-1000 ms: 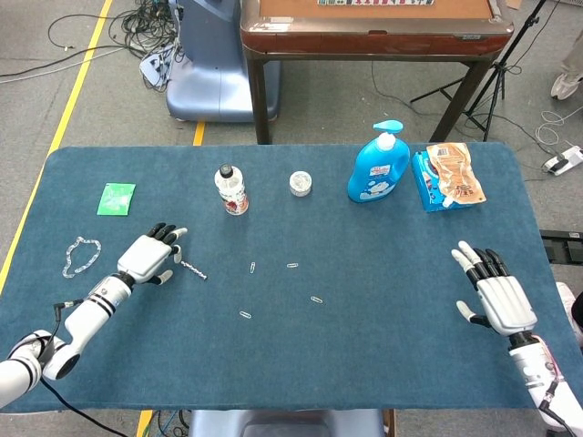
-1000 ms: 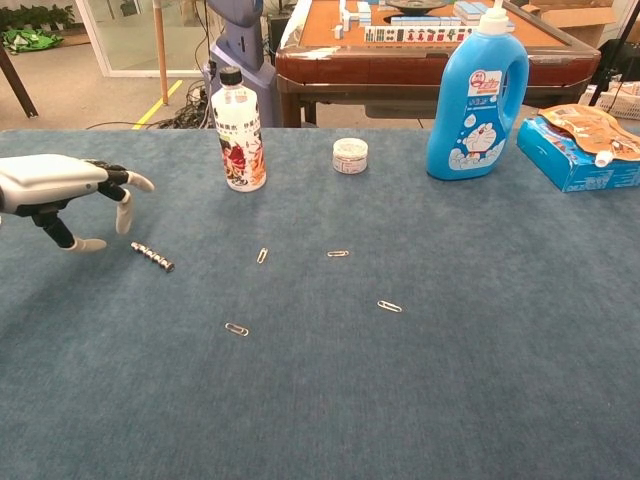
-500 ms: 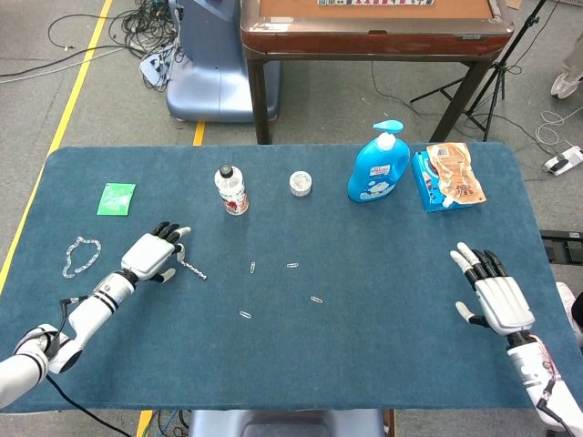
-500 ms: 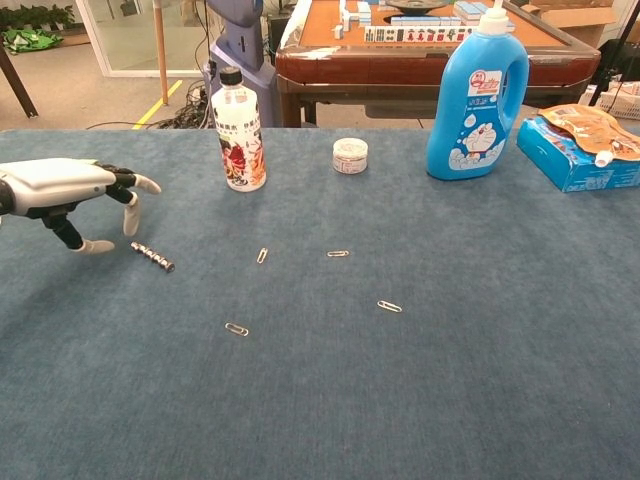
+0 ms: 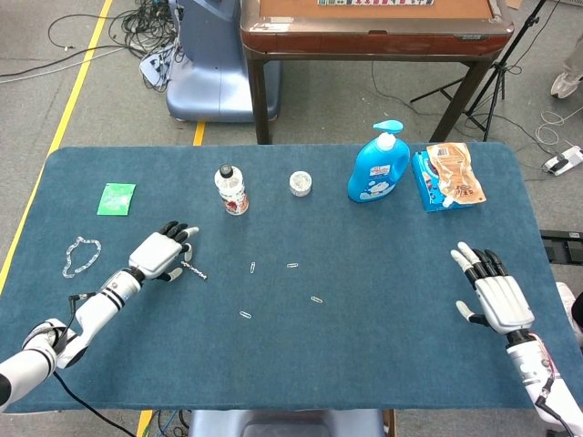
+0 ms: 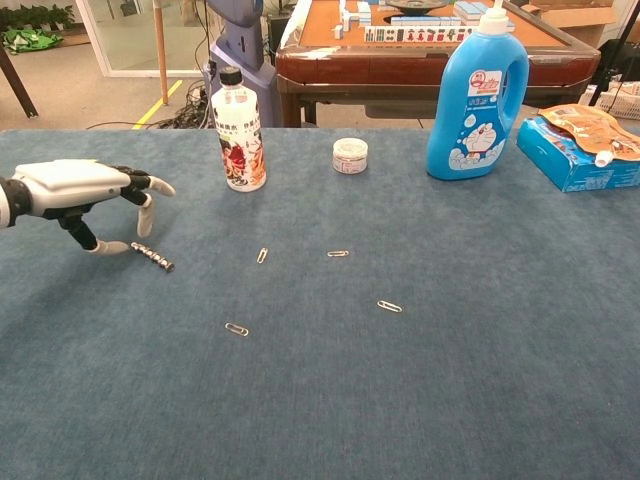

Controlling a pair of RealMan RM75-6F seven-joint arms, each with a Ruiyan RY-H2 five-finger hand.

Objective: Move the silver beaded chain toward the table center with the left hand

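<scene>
The left hand (image 6: 85,190) hangs low over the left part of the bench (image 5: 364,346), its fingers spread and curved down, holding nothing. The short silver chain (image 6: 152,256) lies on the blue cloth just beside the thumb tip, left of the bench center. The right hand (image 5: 493,296) hovers open near the right edge, fingers apart and empty.

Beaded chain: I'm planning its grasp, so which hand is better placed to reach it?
Left. The left hand hovers right beside the beaded chain, fingers spread above it, holding nothing. The right hand hovers open at the table's opposite edge.
</scene>
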